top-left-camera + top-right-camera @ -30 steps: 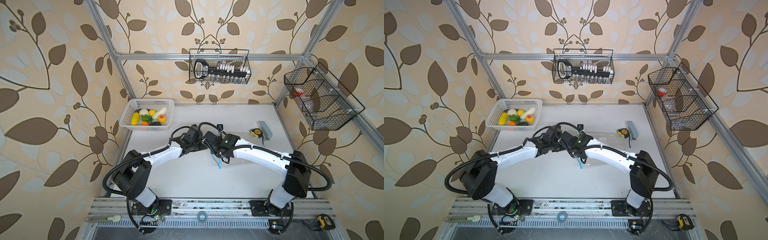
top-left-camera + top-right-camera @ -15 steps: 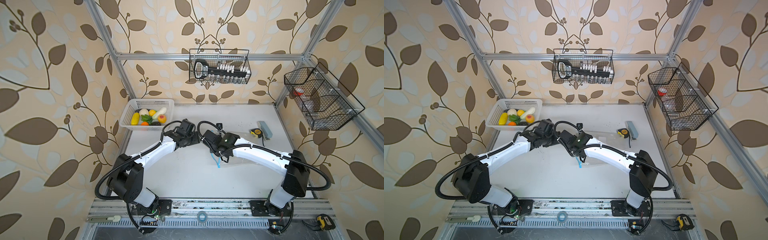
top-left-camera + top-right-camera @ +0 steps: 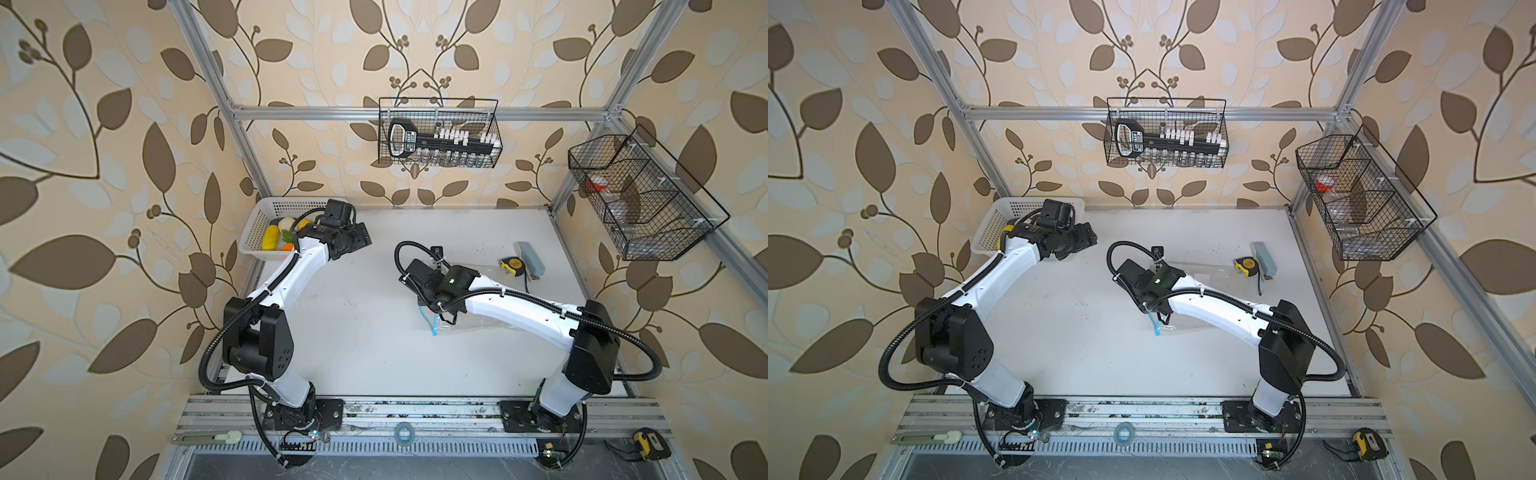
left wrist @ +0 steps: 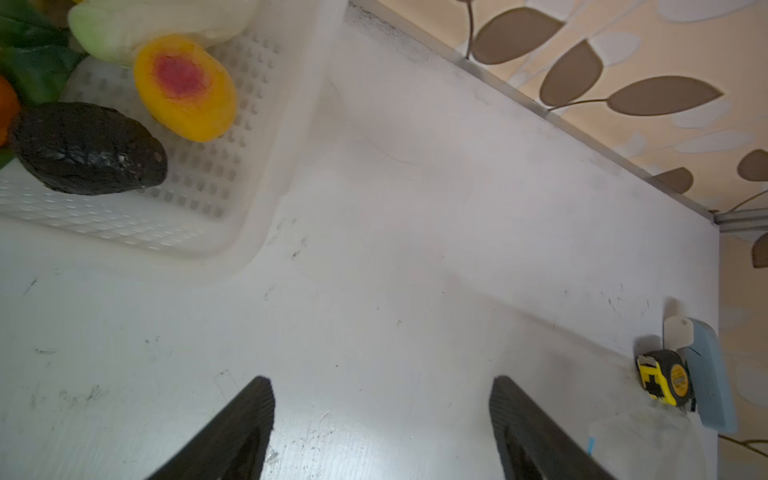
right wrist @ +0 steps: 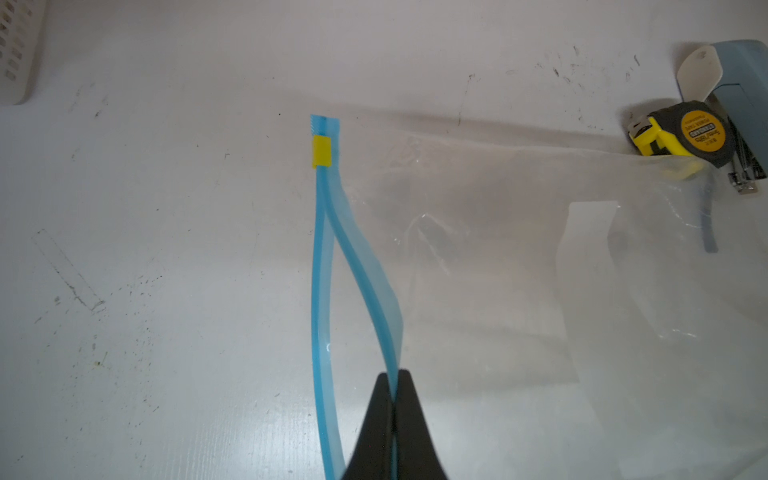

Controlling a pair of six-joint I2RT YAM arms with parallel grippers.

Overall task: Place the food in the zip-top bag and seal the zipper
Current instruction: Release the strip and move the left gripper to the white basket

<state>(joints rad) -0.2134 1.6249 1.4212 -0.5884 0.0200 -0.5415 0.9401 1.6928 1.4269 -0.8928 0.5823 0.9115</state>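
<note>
The food lies in a white basket (image 3: 257,219) at the back left; corn (image 3: 270,237) shows in a top view. In the left wrist view I see a peach (image 4: 185,87), a dark avocado (image 4: 87,153) and a pale cucumber (image 4: 124,25). My left gripper (image 4: 381,386) is open and empty over bare table beside the basket's corner (image 4: 216,232). The clear zip-top bag (image 5: 478,270) lies flat at centre right. My right gripper (image 5: 392,378) is shut on the upper lip of the blue zipper (image 5: 320,270), lifting it off the lower lip. A yellow slider (image 5: 321,151) sits at the zipper's far end.
A yellow tape measure (image 3: 511,264) and a grey-blue box (image 3: 530,258) lie against the bag's far corner. Black wire baskets hang on the back wall (image 3: 438,139) and the right wall (image 3: 640,199). The table's back edge meets the wall behind the basket.
My left arm has swung away from the bag's mouth toward the basket, and its jaws have widened. My right gripper has stayed shut on the zipper lip in the same place.
</note>
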